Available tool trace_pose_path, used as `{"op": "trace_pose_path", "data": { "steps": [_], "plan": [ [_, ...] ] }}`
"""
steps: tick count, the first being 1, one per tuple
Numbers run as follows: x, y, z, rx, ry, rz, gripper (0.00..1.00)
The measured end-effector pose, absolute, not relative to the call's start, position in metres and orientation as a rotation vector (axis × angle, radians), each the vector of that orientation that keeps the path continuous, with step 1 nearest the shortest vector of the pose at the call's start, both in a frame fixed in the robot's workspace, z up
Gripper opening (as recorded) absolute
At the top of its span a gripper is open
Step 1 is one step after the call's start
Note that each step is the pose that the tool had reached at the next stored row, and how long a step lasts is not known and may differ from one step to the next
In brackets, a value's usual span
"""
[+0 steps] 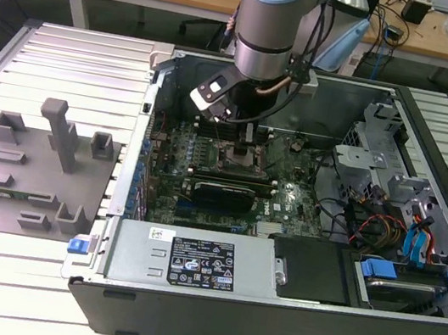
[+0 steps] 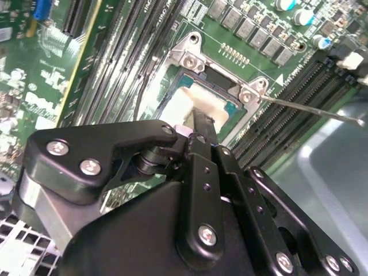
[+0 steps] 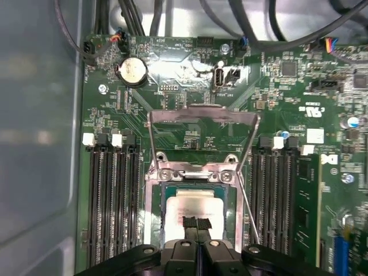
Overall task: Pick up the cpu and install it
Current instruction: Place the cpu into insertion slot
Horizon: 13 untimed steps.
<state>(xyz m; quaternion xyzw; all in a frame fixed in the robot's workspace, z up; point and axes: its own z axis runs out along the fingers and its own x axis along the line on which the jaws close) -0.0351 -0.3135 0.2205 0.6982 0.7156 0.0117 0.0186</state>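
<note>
The cpu [image 3: 195, 202] lies flat in the motherboard socket, its pale silver top facing up; in the second wrist view the cpu [image 2: 192, 102] shows just past the fingertips. My gripper [image 3: 197, 223] is shut, its two narrow black fingertips pressed together and resting on or just above the middle of the chip, not around its edges. From the exterior view, the gripper [image 1: 243, 147] reaches straight down into the open computer case over the socket. The socket's metal load frame [image 3: 201, 115] stands flipped open beyond the chip.
A thin socket lever [image 2: 310, 106] sticks out beside the socket. Memory slots [image 3: 112, 195] flank it on both sides. A grey plastic tray [image 1: 34, 170] with upright blocks sits at the exterior view's left. The power supply [image 1: 191, 261] and drive cage [image 1: 380, 159] crowd the case.
</note>
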Motion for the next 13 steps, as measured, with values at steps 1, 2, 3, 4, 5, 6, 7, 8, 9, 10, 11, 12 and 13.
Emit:
{"op": "trace_pose_path", "data": {
  "steps": [1,2,3,4,5,6,7,8,9,10,11,12,13],
  "plan": [
    [-0.035,-0.314,0.224,2.167,2.221,0.035,0.11],
    [-0.035,-0.313,0.231,2.166,2.22,0.033,0.11],
    [-0.035,-0.314,0.234,2.165,2.219,0.031,0.11],
    [-0.035,-0.314,0.241,2.164,2.218,0.028,0.11],
    [-0.035,-0.313,0.247,2.163,2.217,0.025,0.11],
    [-0.035,-0.313,0.252,2.161,2.216,0.022,0.11],
    [-0.035,-0.313,0.255,2.16,2.215,0.02,0.11],
    [-0.035,-0.313,0.261,2.159,2.213,0.017,0.11],
    [-0.035,-0.313,0.262,2.159,2.213,0.016,0.11],
    [-0.033,-0.313,0.262,2.159,2.213,0.016,0.11],
    [-0.031,-0.313,0.262,2.159,2.213,0.016,0.11],
    [-0.031,-0.313,0.262,2.159,2.213,0.016,0.11],
    [-0.031,-0.313,0.262,2.159,2.213,0.016,0.11]
  ]
}}
